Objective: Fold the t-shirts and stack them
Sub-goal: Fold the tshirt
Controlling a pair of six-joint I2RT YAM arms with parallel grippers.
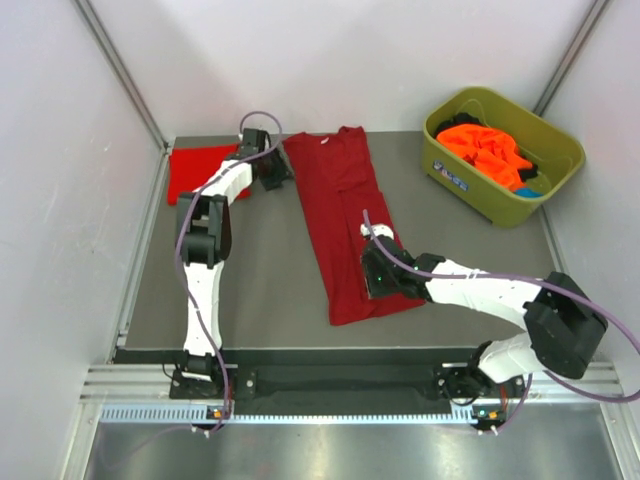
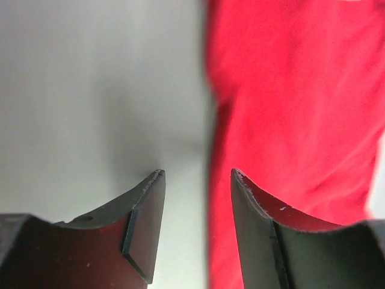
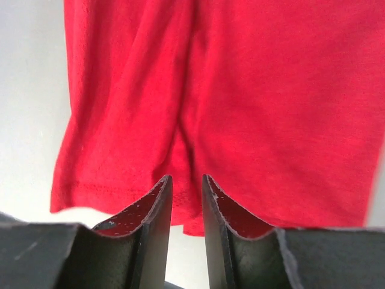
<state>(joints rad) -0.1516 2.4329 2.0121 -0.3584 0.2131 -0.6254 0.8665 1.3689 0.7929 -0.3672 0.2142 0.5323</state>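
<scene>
1. Dark crimson t-shirt [image 1: 345, 220]: folded lengthwise into a long strip, flat on the middle of the table [image 1: 270, 290], collar (small white label showing) toward the far edge.
2. Brighter red t-shirt [image 1: 190, 172]: folded compact, flat in the far left corner.
3. Orange t-shirts [image 1: 485, 148]: crumpled inside the olive-green tub [image 1: 480, 200].

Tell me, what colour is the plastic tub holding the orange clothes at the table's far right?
The plastic tub is olive green; the top external view shows it best.
</scene>
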